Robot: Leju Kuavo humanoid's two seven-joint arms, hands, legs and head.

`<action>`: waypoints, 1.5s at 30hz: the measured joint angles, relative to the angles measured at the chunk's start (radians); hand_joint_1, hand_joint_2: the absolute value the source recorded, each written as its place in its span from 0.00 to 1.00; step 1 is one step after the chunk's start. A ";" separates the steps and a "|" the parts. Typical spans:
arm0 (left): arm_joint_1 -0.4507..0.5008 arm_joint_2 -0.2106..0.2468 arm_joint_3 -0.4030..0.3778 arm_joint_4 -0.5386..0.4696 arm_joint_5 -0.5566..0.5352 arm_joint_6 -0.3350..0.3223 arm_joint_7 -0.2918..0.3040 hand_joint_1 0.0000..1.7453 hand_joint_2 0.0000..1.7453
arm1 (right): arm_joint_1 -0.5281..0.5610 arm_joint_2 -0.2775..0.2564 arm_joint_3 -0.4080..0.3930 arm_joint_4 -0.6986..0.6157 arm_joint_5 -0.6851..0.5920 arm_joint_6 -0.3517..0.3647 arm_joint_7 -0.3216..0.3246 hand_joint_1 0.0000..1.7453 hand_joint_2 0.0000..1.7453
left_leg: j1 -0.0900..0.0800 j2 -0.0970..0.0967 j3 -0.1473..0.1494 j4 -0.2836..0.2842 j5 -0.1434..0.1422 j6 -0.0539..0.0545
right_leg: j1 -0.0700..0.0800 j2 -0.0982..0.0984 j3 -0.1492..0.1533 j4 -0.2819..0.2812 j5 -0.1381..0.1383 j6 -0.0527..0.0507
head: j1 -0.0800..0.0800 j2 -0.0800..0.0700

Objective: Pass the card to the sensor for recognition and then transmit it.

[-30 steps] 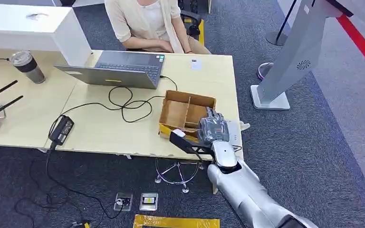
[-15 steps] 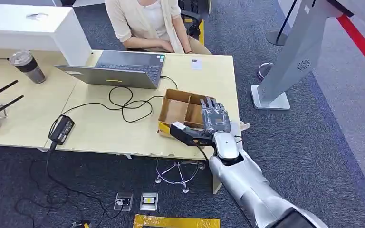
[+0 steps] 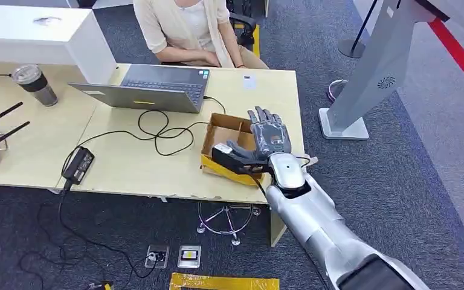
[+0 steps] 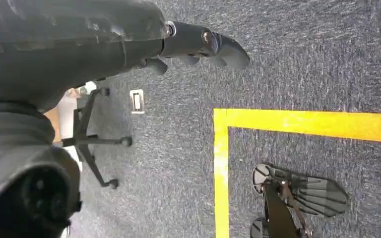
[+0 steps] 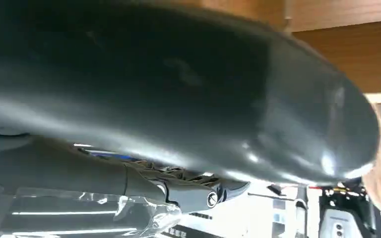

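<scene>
Right hand (image 3: 270, 147) hovers over the cardboard box (image 3: 228, 128) at the table's (image 3: 133, 166) 4 o'clock corner, fingers spread, thumb seeming to pin a small white card (image 3: 222, 148) – thin grip, likely slips en route to the sensor; left hand (image 4: 144, 37) hangs empty, fingers loosely apart.

The bench (image 3: 127, 163) is seen to be of pale wood laminate, smooth and matt. The divided box (image 3: 228, 134) is made of plain brown cardboard. The right arm (image 3: 314, 232) is clad in smooth silver shell with a soft sheen, and the right hand (image 3: 266, 145) in dull grey ribbed plastic. The floor (image 3: 393, 181) is covered in rough blue-grey carpet. The laptop (image 3: 151, 87) is finished in matt grey metal.
</scene>
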 joint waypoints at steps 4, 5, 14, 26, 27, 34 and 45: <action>0.000 -0.003 0.000 0.000 0.007 0.003 0.007 0.00 0.00 | 0.008 0.016 0.000 -0.006 -0.013 0.005 -0.009 0.00 1.00 | 0.000 0.000 0.000 0.000 0.000 0.000 | 0.000 0.000 0.000 0.000 0.000 0.000 | 0.000 0.000; 0.000 -0.003 0.000 0.000 0.010 0.003 0.007 0.00 0.00 | 0.011 0.020 0.000 -0.006 -0.016 0.005 -0.012 0.00 1.00 | 0.000 0.000 0.000 0.000 0.000 0.000 | 0.000 0.000 0.000 0.000 0.000 0.000 | 0.000 0.000; 0.000 -0.011 0.000 0.000 0.045 0.032 0.031 0.00 0.00 | 0.055 0.066 0.002 -0.025 -0.067 0.002 -0.047 0.00 1.00 | 0.000 0.000 0.000 0.000 0.000 0.000 | 0.000 0.000 0.000 0.000 0.000 0.000 | 0.000 0.000; 0.001 -0.028 0.001 0.000 0.067 0.064 0.049 0.00 0.00 | 0.139 0.066 0.018 -0.209 -0.239 0.054 -0.007 0.00 1.00 | 0.000 0.000 0.000 0.000 0.000 0.000 | 0.000 0.000 0.000 0.000 0.000 0.000 | 0.000 0.000; 0.001 -0.029 0.001 0.000 0.068 0.065 0.049 0.00 0.00 | 0.149 0.062 0.018 -0.224 -0.246 0.056 -0.003 0.00 1.00 | 0.000 0.000 0.000 0.000 0.000 0.000 | 0.000 0.000 0.000 0.000 0.000 0.000 | 0.000 0.000; 0.001 -0.030 0.001 0.000 0.062 0.063 0.046 0.00 0.00 | 0.208 0.029 0.034 -0.299 -0.270 0.047 0.036 0.00 1.00 | 0.000 0.000 0.000 0.000 0.000 0.000 | 0.000 0.000 0.000 0.000 0.000 0.000 | 0.000 0.000; 0.000 -0.030 0.000 0.000 0.052 0.056 0.043 0.00 0.00 | 0.219 -0.012 0.056 -0.296 -0.250 -0.030 0.065 0.00 1.00 | 0.000 0.001 0.000 0.000 0.000 0.000 | 0.000 0.000 -0.001 0.000 0.000 0.000 | 0.000 0.000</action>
